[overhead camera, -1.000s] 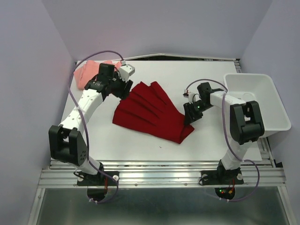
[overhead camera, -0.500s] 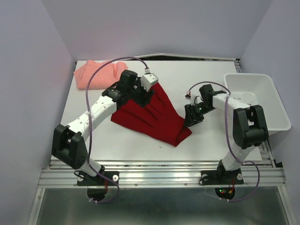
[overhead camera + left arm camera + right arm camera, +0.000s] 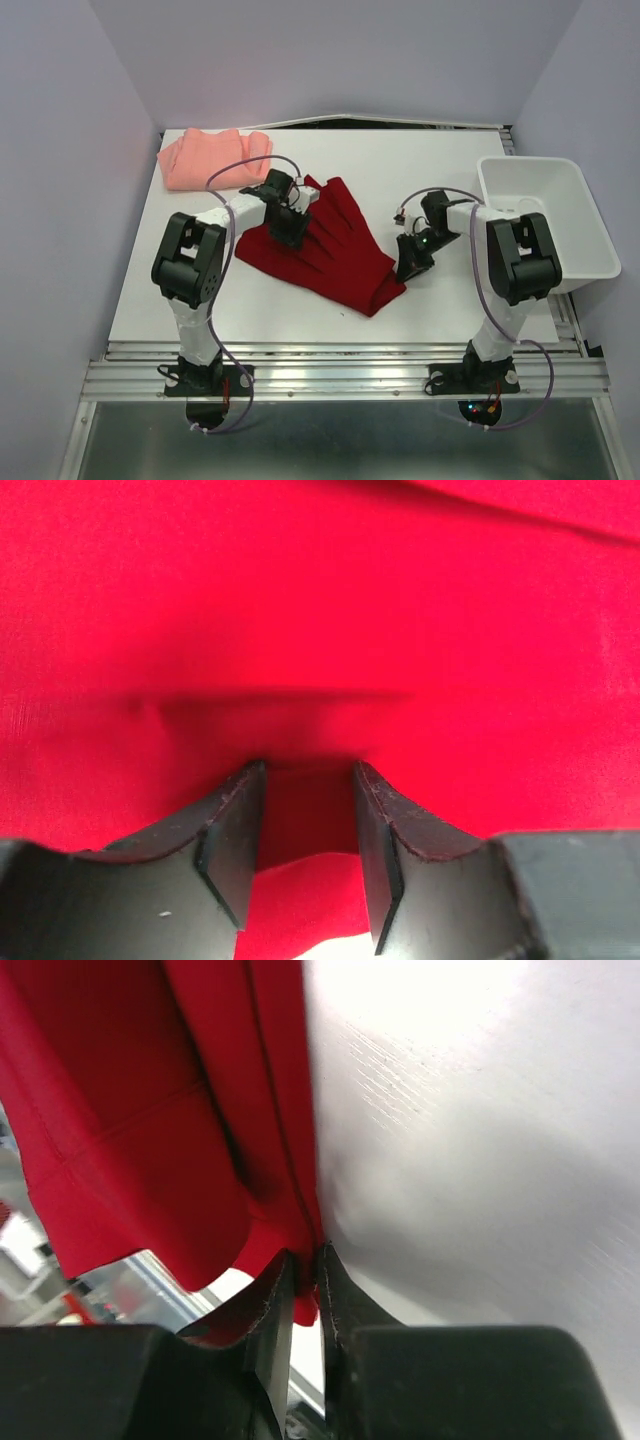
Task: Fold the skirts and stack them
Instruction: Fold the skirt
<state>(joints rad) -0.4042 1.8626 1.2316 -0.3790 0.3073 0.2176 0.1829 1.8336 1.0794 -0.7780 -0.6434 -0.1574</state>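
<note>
the red skirt (image 3: pixel 325 245) lies fanned out in the middle of the table (image 3: pixel 450 160). the pink skirt (image 3: pixel 205 158) lies in the far left corner, apart from it. our left gripper (image 3: pixel 308 780) presses on the red skirt's far left part, jaws half apart with cloth between them; we cannot tell if it grips. our right gripper (image 3: pixel 303 1260) pinches the red skirt's right edge, jaws almost together.

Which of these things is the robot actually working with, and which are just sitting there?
Part of the job:
- red skirt, spread out in the middle
- pink skirt, in the far left corner
- left tool and right tool, both on the red skirt

Just lying about:
- white bin, on the right
</note>
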